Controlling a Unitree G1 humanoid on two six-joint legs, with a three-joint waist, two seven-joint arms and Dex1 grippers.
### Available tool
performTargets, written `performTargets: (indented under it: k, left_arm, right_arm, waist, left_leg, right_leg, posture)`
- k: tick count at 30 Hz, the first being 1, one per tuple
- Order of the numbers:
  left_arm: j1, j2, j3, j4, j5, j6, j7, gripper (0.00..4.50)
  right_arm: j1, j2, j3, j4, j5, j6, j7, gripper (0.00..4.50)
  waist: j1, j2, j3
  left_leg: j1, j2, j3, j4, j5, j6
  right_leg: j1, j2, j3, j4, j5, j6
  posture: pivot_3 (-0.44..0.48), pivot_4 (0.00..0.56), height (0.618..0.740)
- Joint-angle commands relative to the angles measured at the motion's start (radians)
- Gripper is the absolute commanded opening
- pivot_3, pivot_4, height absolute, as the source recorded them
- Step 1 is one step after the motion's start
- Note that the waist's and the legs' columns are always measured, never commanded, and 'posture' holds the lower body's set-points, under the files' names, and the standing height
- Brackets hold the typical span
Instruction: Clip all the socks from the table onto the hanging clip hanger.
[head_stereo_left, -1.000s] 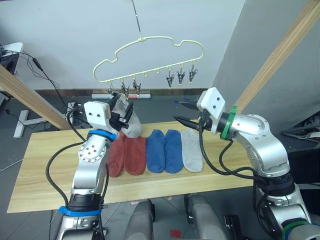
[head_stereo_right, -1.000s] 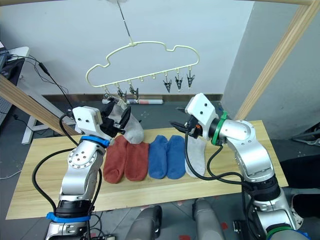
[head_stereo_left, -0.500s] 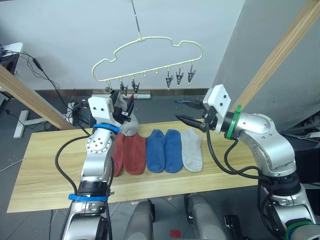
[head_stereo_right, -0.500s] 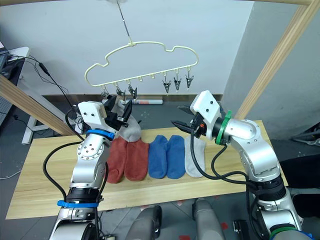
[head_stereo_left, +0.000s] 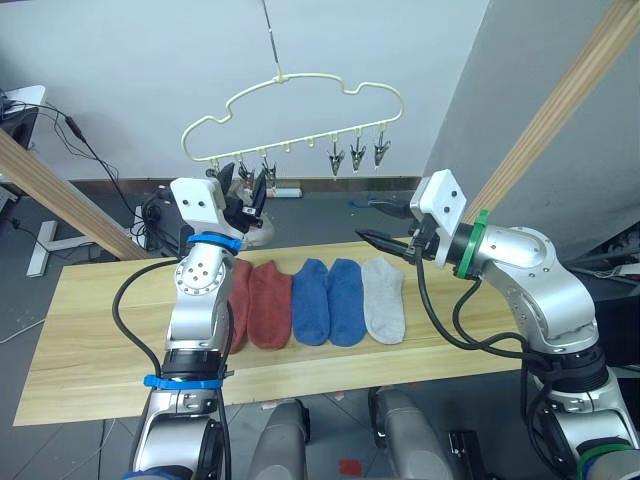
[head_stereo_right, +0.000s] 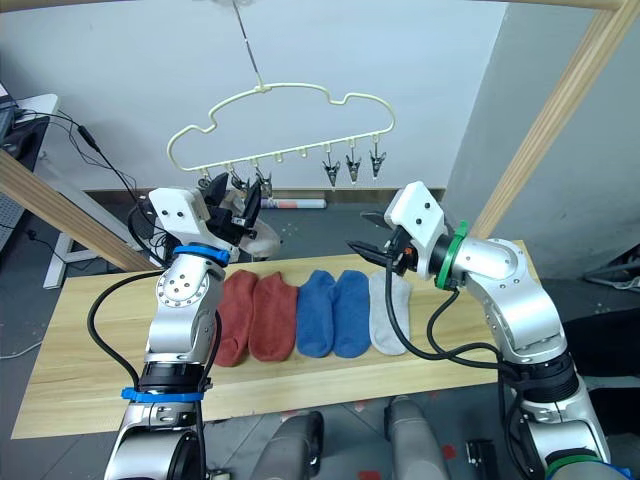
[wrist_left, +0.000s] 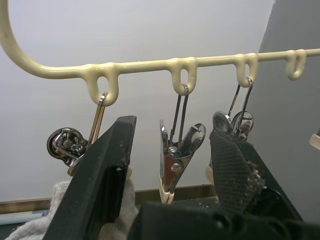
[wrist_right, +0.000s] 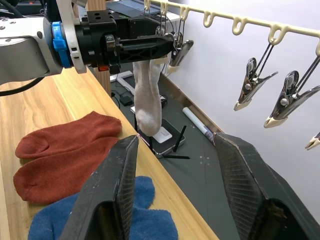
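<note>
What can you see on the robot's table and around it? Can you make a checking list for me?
Surface: light wooden table, socks lying in a row.
Job's things: two rust-red socks, two blue socks and one grey sock lie flat; another grey sock hangs at the clip hanger by the left pincer.
Clutter: nothing seen on the table.
Grippers: left pincer raised at the hanger's clips, fingers apart around a clip; right pincer open, holding nothing, above the table's far edge.
Cables: black cables along both arms; more on the floor behind.
Surroundings: wooden poles, white wall.
</note>
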Motion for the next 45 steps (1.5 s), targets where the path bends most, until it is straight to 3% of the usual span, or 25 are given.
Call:
performTargets:
  k: [1,12,15,19,21,25,27,32,45]
  left_arm:
    - [-0.009,-0.004,0.02,-0.037,-0.009,-0.002,0.016,2.66]
    - [-0.03,-0.007,0.012,-0.028,-0.002,-0.008,0.033,2.66]
    - [-0.038,-0.011,0.009,-0.024,-0.004,-0.011,0.031,2.09]
    - [-0.029,-0.015,0.011,-0.036,-0.01,-0.008,0.021,0.84]
    - [-0.02,-0.015,0.014,-0.045,-0.012,-0.004,0.019,0.47]
    - [-0.008,-0.007,0.021,-0.064,-0.013,0.003,0.017,0.1]
    - [-0.008,0.003,0.028,-0.066,-0.016,0.008,0.012,0.1]
    - [-0.011,0.028,0.034,-0.068,-0.021,0.021,-0.009,0.1]
    - [0.007,0.055,0.041,-0.109,-0.029,0.085,-0.047,0.1]
  right_arm:
    - [0.0,-0.01,-0.022,-0.022,0.023,-0.02,-0.001,2.47]
    - [-0.003,-0.009,-0.026,-0.026,0.035,-0.007,-0.016,2.47]
    - [0.002,-0.011,-0.023,-0.035,0.042,0.0,-0.019,2.5]
    - [0.007,-0.016,-0.02,-0.05,0.054,0.013,-0.027,2.5]
    - [0.012,-0.017,-0.019,-0.054,0.056,0.019,-0.033,2.5]
    - [0.04,-0.024,0.0,-0.049,0.02,0.03,-0.068,2.5]
    - [0.089,-0.024,0.027,-0.023,-0.01,0.008,-0.086,2.85]
    - [0.159,-0.019,0.129,0.152,-0.17,-0.131,-0.154,4.48]
    - [0.023,0.19,0.128,0.825,-0.314,-0.351,-0.339,4.5]
  waist:
    - [0.0,0.0,0.0]
    - [0.0,0.0,0.0]
    - [0.0,0.0,0.0]
    - [0.0,0.0,0.0]
    - [0.0,0.0,0.0]
    - [0.0,0.0,0.0]
    - [0.0,-0.001,0.0]
    - [-0.001,-0.001,-0.001]
    - [-0.003,-0.001,-0.001]
  left_leg:
    - [0.0,0.0,0.0,0.0,0.0,0.0]
    - [0.0,0.0,0.0,0.0,0.0,0.0]
    - [0.0,0.0,0.0,0.0,0.0,0.0]
    - [0.0,0.0,0.0,0.0,0.0,0.0]
    - [0.0,0.0,0.0,0.0,0.0,0.0]
    - [0.0,0.0,0.0,0.001,0.0,0.0]
    - [0.0,0.0,0.0,0.0,0.0,0.0]
    - [0.001,0.0,0.001,0.001,0.0,0.0]
    - [0.002,0.001,0.002,0.002,0.001,-0.001]
  right_leg:
    - [0.0,0.0,0.0,0.0,0.0,0.0]
    - [0.0,0.0,0.0,0.001,0.0,0.0]
    - [0.0,0.0,0.0,0.001,0.0,0.0]
    - [0.0,0.0,0.0,0.001,0.0,0.0]
    - [0.0,0.0,0.0,0.001,0.0,0.0]
    - [0.0,0.0,0.0,0.001,0.0,0.0]
    - [0.0,0.0,0.0,0.001,0.0,0.0]
    - [0.0,0.0,0.001,0.002,0.0,0.0]
    - [0.0,0.005,0.002,0.003,0.001,-0.001]
  posture:
    - [-0.082,0.279,0.74]
    - [-0.086,0.279,0.74]
    - [-0.087,0.279,0.74]
    - [-0.089,0.279,0.74]
    - [-0.089,0.281,0.74]
    - [-0.086,0.279,0.74]
    - [-0.084,0.279,0.74]
    - [-0.086,0.282,0.74]
    - [-0.046,0.279,0.74]
